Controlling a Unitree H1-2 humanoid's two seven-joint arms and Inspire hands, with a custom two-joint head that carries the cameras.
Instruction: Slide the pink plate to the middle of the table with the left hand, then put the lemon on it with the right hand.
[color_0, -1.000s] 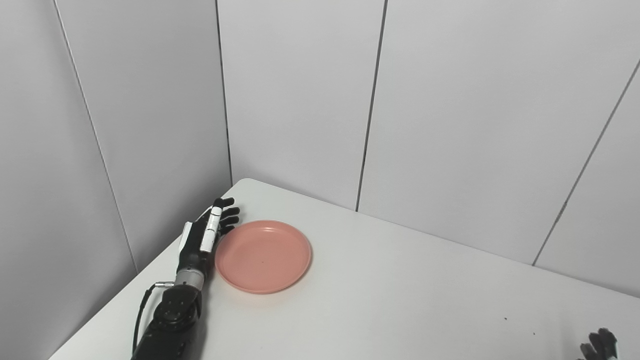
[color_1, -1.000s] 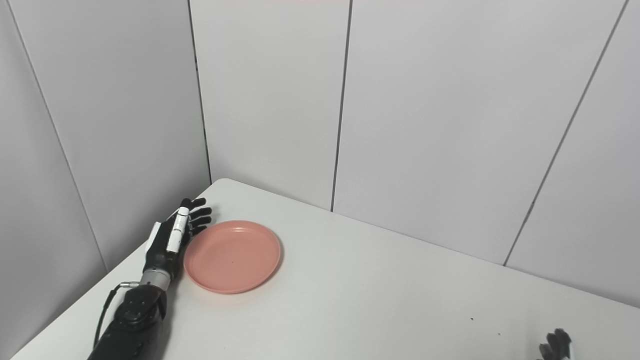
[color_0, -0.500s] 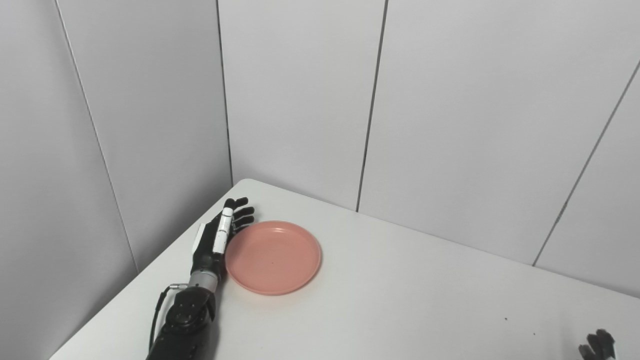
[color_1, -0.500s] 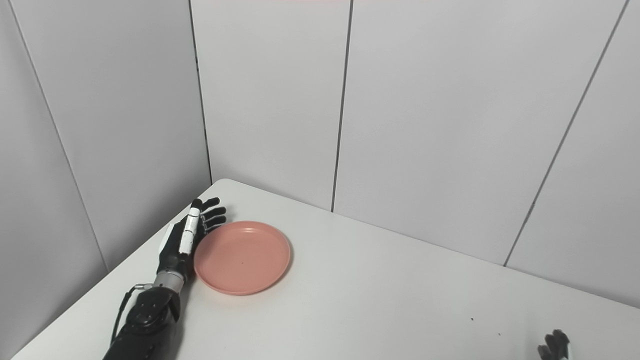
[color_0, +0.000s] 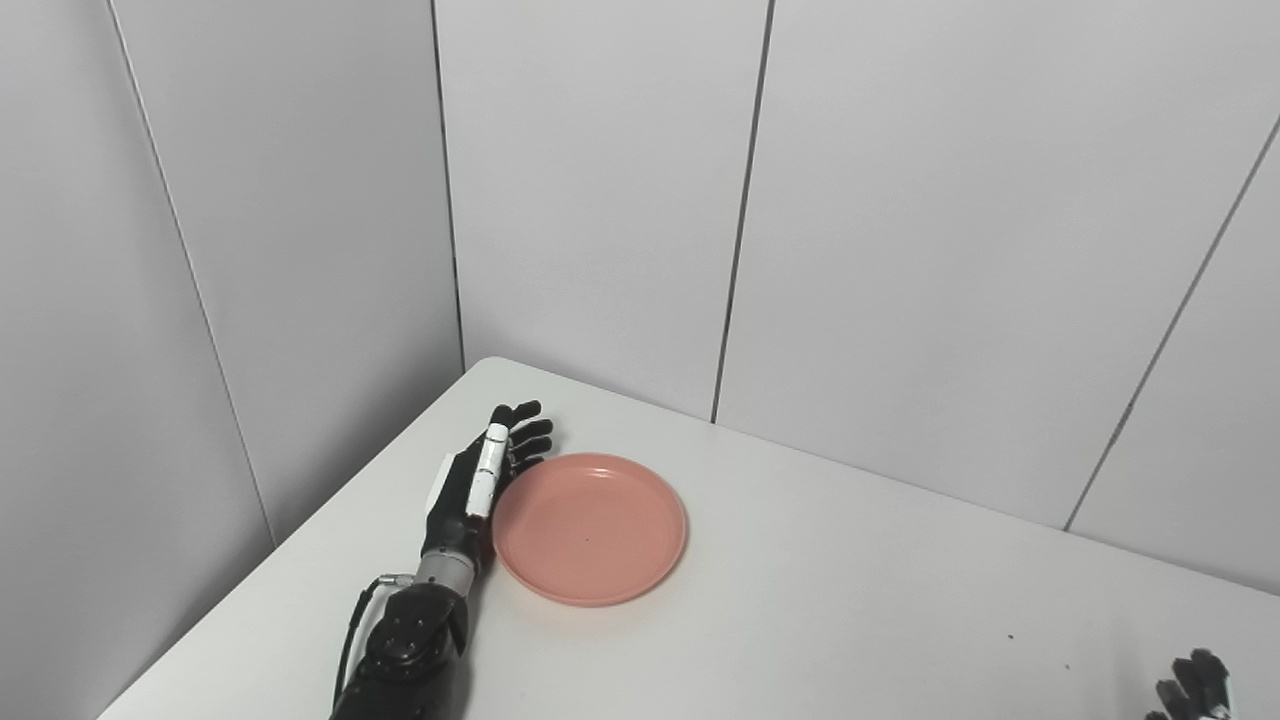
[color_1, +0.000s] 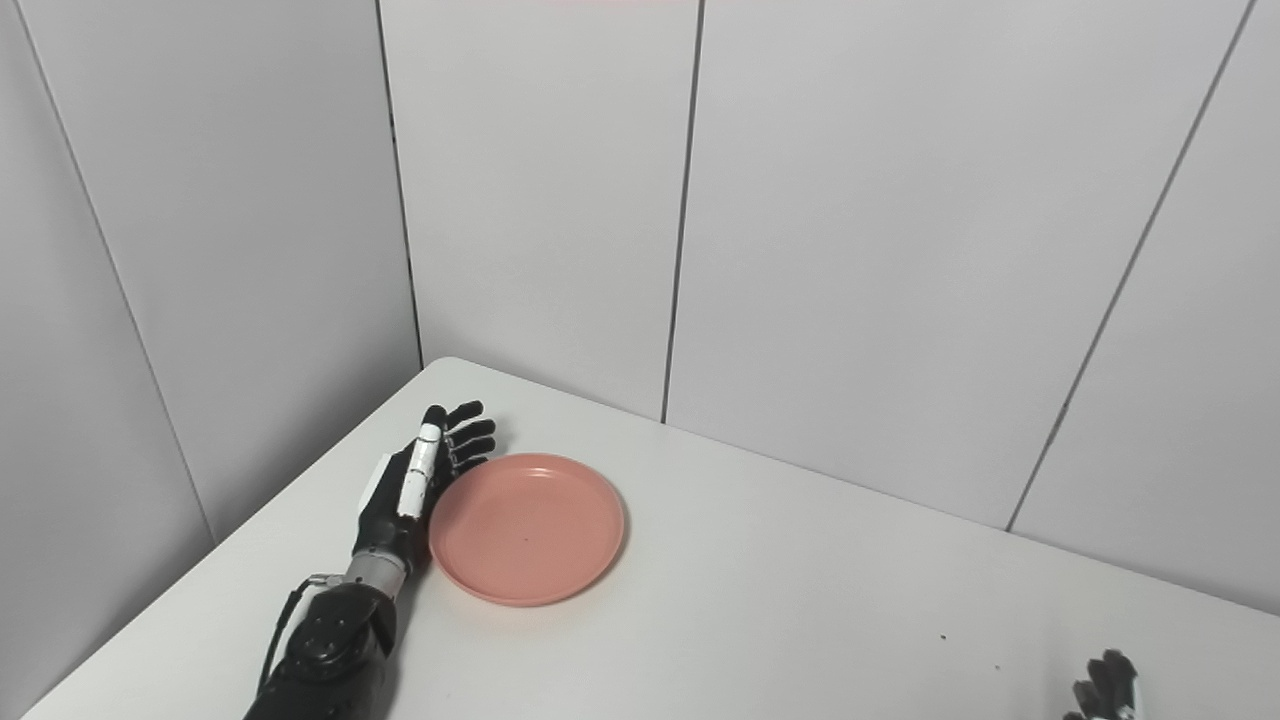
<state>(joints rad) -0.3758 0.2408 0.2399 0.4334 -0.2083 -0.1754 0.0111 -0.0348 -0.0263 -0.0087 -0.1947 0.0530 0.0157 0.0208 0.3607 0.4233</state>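
The pink plate (color_0: 589, 528) lies flat and empty on the white table (color_0: 850, 620), left of its middle. My left hand (color_0: 482, 483) stands on its edge against the plate's left rim, fingers straight and apart, holding nothing. It also shows in the right eye view (color_1: 417, 484), beside the plate (color_1: 527, 527). Only the fingertips of my right hand (color_0: 1192, 686) show at the bottom right corner, too little to tell how they stand. No lemon is in view.
Grey panel walls (color_0: 600, 200) close the table's far and left sides. The table's left edge (color_0: 300, 540) runs just left of my left arm. A few small dark specks (color_0: 1010, 636) mark the tabletop at the right.
My left hand has moved to the right along the table with the pink plate sliding ahead of it. The right hand's fingertips have stayed at the bottom right corner.
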